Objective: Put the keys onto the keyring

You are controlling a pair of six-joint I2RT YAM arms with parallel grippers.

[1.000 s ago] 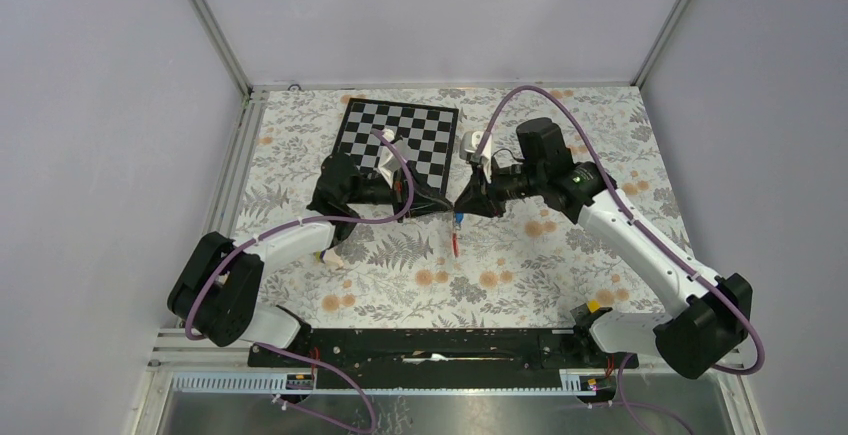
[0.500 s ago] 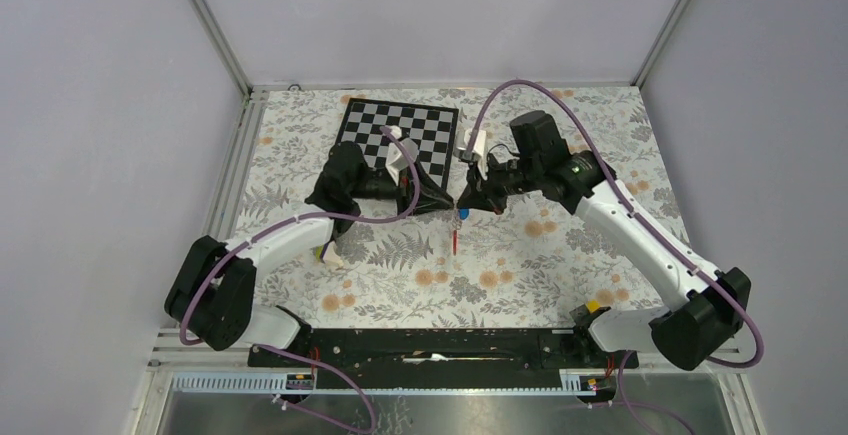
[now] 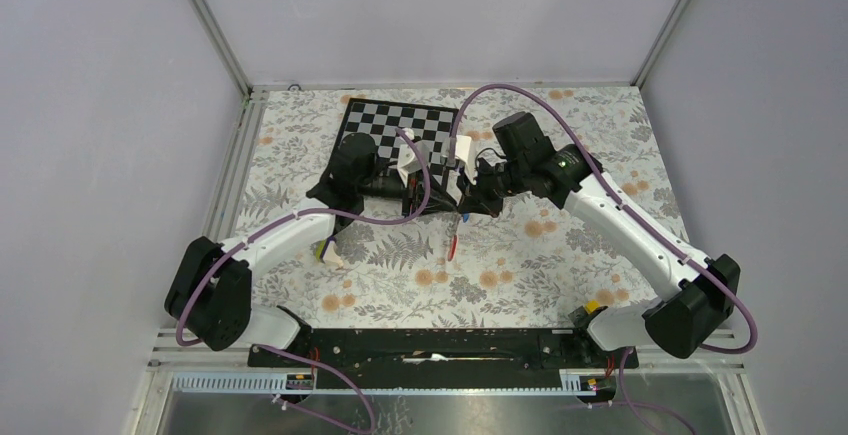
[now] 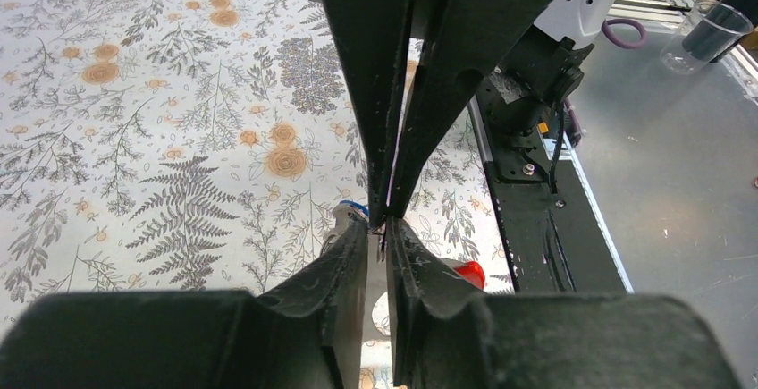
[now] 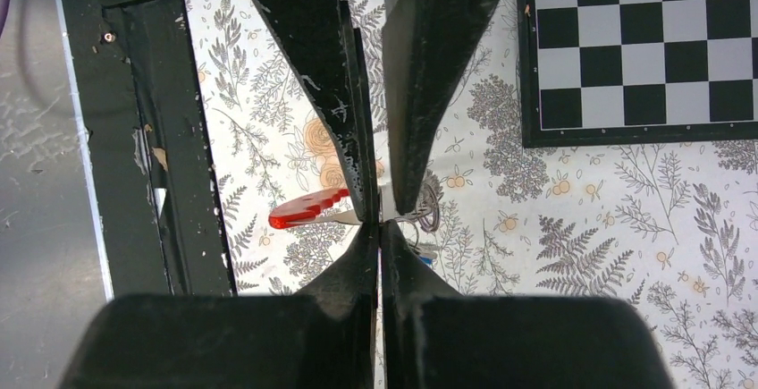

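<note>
Evidently the threading step is in hand, with both hands meeting tip to tip above the middle of the flowered desk (image 3: pixel 530 265); the right hand (image 5: pixel 380 235) has its fingers pressed together on the keyring (image 5: pixel 308 210), pinching it where the red strap end meets a thin wire loop, so the red part sticks out to one side; the left hand (image 5: pixel 383 210) faces it with its fingers a little apart, and whether they touch anything cannot be made out; the keys (image 4: pixel 356 208), seen as a small blue tag, hang just beside the meeting fingertips, close to the wire loop; whether the key already sits on the loop is too small to tell. The next move probably calls for fine, slow alignment; the left hand would need to take the key and steer its hole onto the loop while the right keeps the ring steady.
</note>
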